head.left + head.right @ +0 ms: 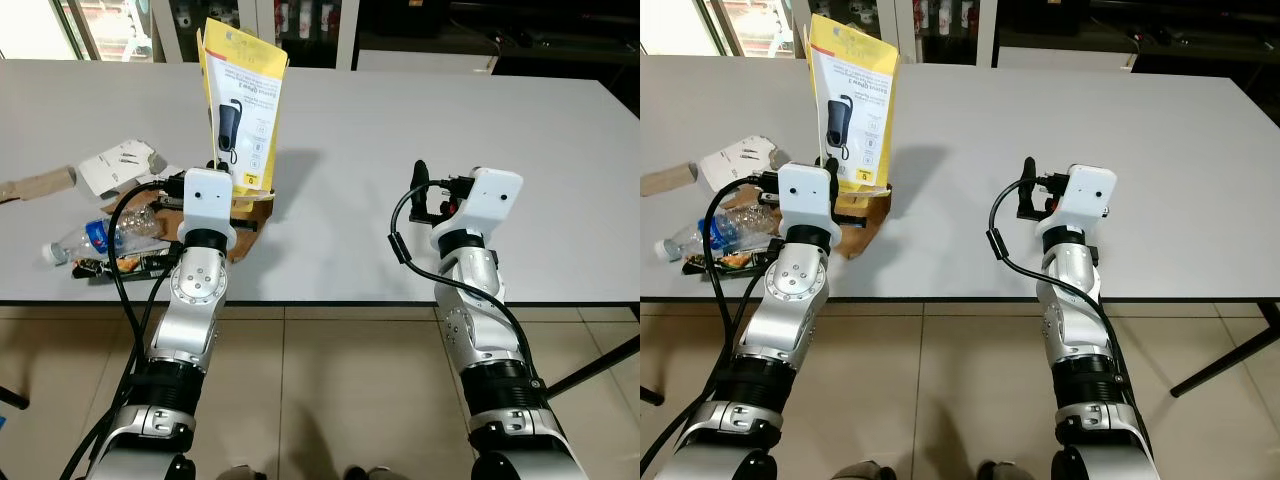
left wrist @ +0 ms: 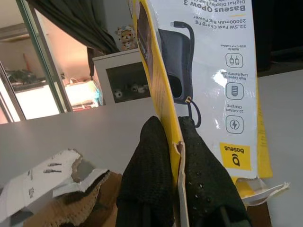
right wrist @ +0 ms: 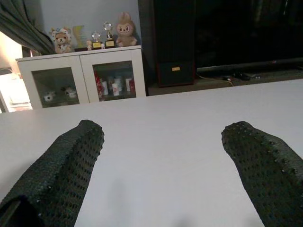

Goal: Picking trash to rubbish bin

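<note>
Your left gripper [image 2: 177, 156] has its fingers [image 2: 147, 175] clamped on the bottom edge of the yellow power bank packet [image 1: 242, 105], so it stands upright, long axis vertical, over the grey worktop [image 1: 420, 120]. The left wrist view reads its print upside down. Beside it lie a plastic bottle [image 1: 100, 238] and torn cardboard [image 1: 120, 165]. Your right gripper [image 3: 163, 142] hovers over bare worktop, fingers spread wide, facing a white cabinet [image 3: 83, 78].

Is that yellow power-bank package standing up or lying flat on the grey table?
Standing upright: the yellow power-bank package rises tall above the grey table, its lower edge pinched between the left gripper fingers.
</note>
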Motion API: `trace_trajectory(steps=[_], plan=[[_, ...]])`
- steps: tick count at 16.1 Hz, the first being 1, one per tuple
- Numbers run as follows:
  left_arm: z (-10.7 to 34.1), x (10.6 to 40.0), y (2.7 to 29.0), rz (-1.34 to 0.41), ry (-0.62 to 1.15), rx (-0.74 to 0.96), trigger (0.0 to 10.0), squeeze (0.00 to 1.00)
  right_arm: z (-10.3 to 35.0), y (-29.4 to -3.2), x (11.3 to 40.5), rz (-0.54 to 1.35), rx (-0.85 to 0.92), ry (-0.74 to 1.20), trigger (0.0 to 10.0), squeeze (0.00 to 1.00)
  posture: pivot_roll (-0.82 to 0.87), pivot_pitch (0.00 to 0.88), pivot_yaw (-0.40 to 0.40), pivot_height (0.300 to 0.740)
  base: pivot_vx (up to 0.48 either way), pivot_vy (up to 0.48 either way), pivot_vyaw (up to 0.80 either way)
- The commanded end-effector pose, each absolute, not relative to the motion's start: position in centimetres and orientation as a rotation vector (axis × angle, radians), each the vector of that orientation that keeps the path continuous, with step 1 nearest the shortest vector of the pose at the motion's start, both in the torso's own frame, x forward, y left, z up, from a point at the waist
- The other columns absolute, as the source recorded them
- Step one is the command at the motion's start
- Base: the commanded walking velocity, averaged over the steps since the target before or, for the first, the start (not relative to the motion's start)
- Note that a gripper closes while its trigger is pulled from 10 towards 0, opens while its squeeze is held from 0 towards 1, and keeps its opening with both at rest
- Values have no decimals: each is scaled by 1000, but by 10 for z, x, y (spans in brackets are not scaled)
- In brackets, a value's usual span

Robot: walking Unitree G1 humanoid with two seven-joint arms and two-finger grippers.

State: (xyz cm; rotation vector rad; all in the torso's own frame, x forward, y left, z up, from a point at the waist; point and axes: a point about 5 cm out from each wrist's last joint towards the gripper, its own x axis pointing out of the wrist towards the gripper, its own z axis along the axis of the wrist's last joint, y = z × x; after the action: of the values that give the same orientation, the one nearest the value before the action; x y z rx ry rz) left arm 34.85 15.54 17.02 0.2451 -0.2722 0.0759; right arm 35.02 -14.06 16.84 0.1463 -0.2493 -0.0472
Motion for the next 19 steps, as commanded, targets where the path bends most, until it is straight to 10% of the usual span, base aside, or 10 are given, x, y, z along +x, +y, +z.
trace_trajectory(steps=[1,19], plan=[[174,347,153,71,-295,250,10000,0,167,-143,348,-54,140,-246,10000,0,-13,28,-42,740,-259,0,0],[173,346,152,83,-281,237,10000,0,165,-141,348,-36,143,-221,10000,0,-14,57,-49,740,-265,0,0]])
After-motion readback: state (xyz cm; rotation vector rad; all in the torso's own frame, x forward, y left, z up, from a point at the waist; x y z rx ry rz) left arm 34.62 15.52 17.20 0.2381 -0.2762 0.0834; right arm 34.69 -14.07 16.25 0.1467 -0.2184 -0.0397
